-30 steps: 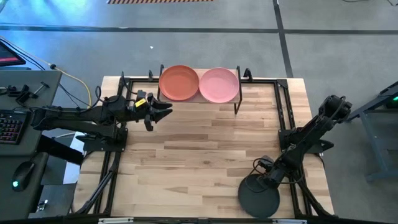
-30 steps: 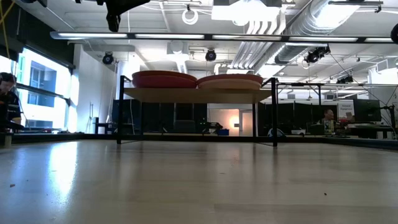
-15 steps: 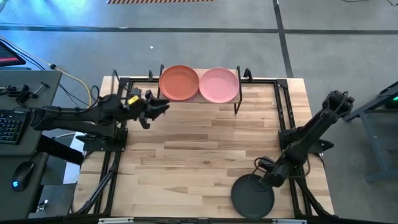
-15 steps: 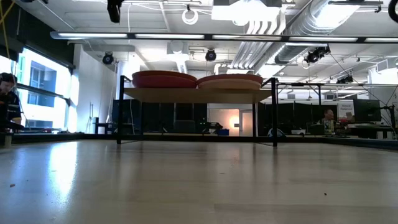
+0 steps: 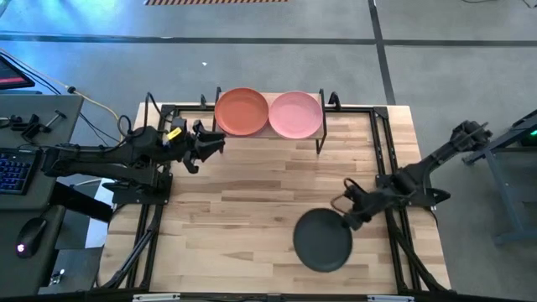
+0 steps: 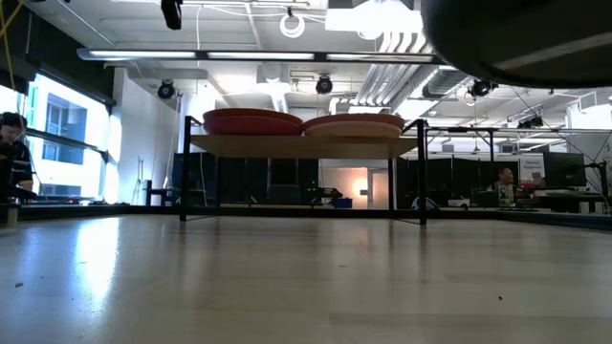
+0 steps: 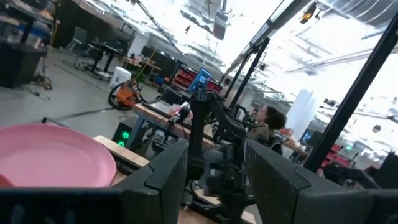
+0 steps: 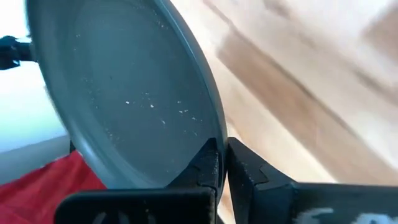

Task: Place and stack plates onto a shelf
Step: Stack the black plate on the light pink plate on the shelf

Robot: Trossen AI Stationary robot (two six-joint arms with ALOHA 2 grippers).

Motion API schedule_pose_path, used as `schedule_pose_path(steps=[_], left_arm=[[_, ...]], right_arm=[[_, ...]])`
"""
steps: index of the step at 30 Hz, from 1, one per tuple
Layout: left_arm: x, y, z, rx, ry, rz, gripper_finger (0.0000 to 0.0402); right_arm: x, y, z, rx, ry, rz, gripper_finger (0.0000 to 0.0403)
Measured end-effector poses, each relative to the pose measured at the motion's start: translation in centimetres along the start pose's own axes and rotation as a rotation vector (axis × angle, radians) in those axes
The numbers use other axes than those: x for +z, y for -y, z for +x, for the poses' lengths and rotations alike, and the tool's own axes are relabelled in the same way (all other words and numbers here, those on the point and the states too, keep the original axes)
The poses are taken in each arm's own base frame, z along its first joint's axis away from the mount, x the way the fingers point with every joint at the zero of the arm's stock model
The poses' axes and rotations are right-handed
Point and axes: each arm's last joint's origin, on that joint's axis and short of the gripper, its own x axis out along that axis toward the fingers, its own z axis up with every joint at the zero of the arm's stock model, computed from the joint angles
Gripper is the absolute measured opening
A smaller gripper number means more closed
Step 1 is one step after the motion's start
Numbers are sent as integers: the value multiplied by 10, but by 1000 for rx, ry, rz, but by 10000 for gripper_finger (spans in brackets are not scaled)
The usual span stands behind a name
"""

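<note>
The shelf (image 5: 268,132) stands at the table's far edge, its top on thin black legs (image 6: 296,145). An orange plate (image 5: 242,111) and a light pink plate (image 5: 294,115) lie side by side on it. My right gripper (image 5: 344,220) is shut on the black plate (image 5: 322,241), above the table's near right part. The plate's underside shows at the top right of the low view (image 6: 516,38). My left gripper (image 5: 220,141) is open and empty, in the air just left of the shelf. The other plates are on the shelf. My right gripper pinches the black plate's rim (image 8: 210,144) between its two fingers, one on the plate's inner face and one on its underside. The fingers come from the table's right, at the rim's far right part (image 5: 337,221). The plate is lifted clear of the table.
Black metal frames (image 5: 388,168) run along the table's left and right sides. A keyboard and mouse (image 5: 33,231) lie on a desk left of the table. People sit in the room beyond (image 6: 11,134). Bare tabletop (image 5: 252,201) lies between the arms.
My right gripper has lifted the black plate off the near right corner and carried it up and toward the table's left and far side. The plate has come into the low view from above. My left gripper has risen a little beside the shelf.
</note>
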Motion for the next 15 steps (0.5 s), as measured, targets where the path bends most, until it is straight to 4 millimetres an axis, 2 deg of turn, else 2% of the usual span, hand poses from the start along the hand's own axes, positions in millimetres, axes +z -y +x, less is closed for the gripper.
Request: schedule_pose_path(steps=[7,15], left_arm=[[0,0,0,1,-4,-31,152],[-1,0,0,2,-6,-5,152]], right_arm=[[37,-36,-21,67,123,-140,0],[80,-67,-67,2,222,-227,0]])
